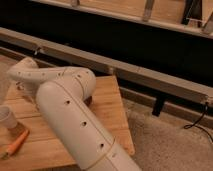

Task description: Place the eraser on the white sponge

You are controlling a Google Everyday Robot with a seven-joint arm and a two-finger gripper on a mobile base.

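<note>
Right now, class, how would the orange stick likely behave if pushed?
The orange stick looks slim and tapered, so it would probably roll in a curve. It lies flat on the table, so tipping seems unlikely. The gripper is out of view past the arm, shut.

Lab-like room: wooden table (112, 107), carpeted floor (165, 140).

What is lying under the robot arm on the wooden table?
Under the arm, a dark object shows on the wooden table. Beside the arm stand a white cup and an orange stick. The gripper, eraser and sponge are hidden.
</note>
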